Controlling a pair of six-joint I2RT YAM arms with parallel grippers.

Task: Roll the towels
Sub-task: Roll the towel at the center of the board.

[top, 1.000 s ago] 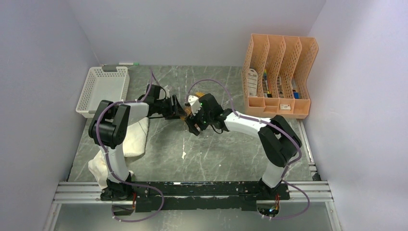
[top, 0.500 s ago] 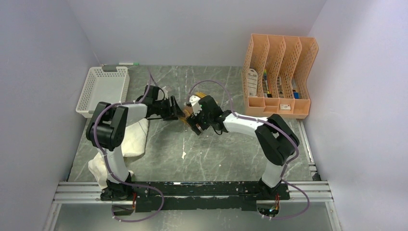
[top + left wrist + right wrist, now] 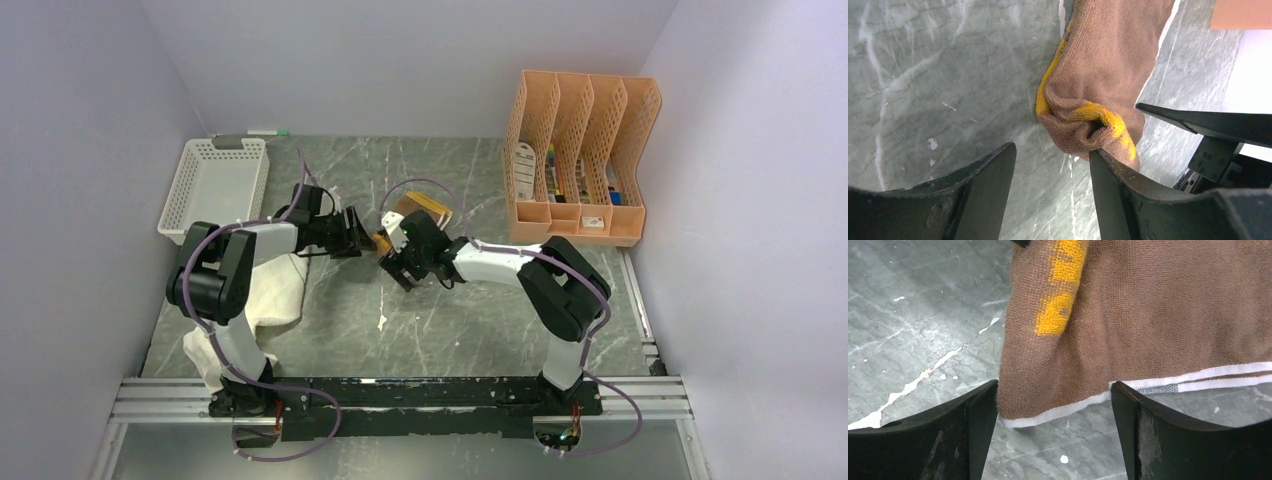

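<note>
The mustard-yellow and brown towel (image 3: 421, 207) lies mid-table, one end bunched between my two grippers. In the left wrist view its folded end (image 3: 1088, 120) rests against the tip of my right-hand finger (image 3: 1113, 175). My left gripper (image 3: 1053, 152) is open with bare table between the jaws; it also shows in the top view (image 3: 360, 238). My right gripper (image 3: 1054, 387) is open with the towel's pale edge (image 3: 1058, 412) between its fingers; it also shows in the top view (image 3: 400, 264). The cream-white towel (image 3: 278, 285) lies crumpled at the left, partly under my left arm.
A white mesh basket (image 3: 212, 188) stands at the back left. An orange file rack (image 3: 580, 150) with papers stands at the back right. A marker (image 3: 262, 132) lies by the back wall. The table (image 3: 450, 320) is grey marble.
The left gripper has shifted slightly left and nearer and the right one has moved down, bunching the brown towel's end; more of the towel shows behind the right wrist. Both stay open.
</note>
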